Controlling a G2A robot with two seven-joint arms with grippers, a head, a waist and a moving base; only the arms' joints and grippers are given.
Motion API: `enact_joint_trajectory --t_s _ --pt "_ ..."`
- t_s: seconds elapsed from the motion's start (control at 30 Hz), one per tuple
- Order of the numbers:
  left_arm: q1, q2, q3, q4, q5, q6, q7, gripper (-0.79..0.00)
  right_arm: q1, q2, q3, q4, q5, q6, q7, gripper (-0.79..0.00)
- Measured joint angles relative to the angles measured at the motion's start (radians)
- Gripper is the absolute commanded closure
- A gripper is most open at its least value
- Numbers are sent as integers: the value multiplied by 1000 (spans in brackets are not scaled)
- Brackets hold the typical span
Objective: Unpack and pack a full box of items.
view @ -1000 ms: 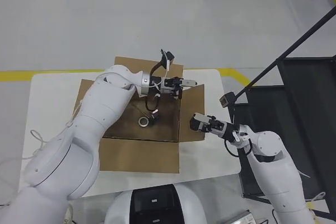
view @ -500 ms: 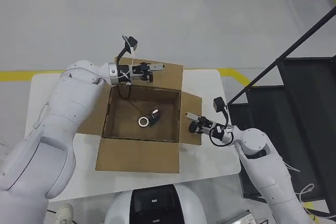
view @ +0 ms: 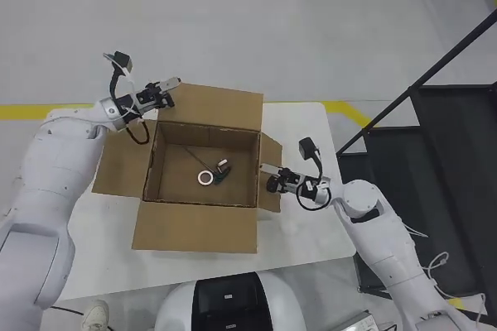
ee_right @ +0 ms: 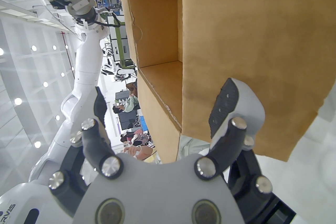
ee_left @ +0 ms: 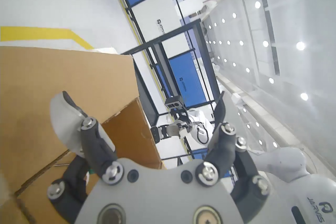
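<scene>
Top view: cardboard box (view: 197,228) likely light, walls stiff, flaps floppy; best hold at flap edge. Left gripper (view: 171,91) and right gripper (view: 267,176) both spread wide, empty.

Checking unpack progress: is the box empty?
No, a white ring and a small dark item lie on the floor of the box.

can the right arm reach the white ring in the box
Probably not directly: the right gripper sits outside the box by its side flap, a wall between it and the white ring. Over the open top looks free.
</scene>
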Motion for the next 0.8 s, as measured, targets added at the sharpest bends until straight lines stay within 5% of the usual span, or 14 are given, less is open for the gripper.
enact_joint_trajectory --t_s 0.2,0.37,0.8 --pt "56 35 -22 -91 183 113 279 -785 -18 6 23 -42 -11 -21 -28 -785" --pt "99 64 -49 -164 290 213 368 -785 -9 6 10 -52 -15 -15 -26 -785" --pt "229 146 -157 -401 412 450 177 -785 36 3 -32 -26 3 -30 5 -785"
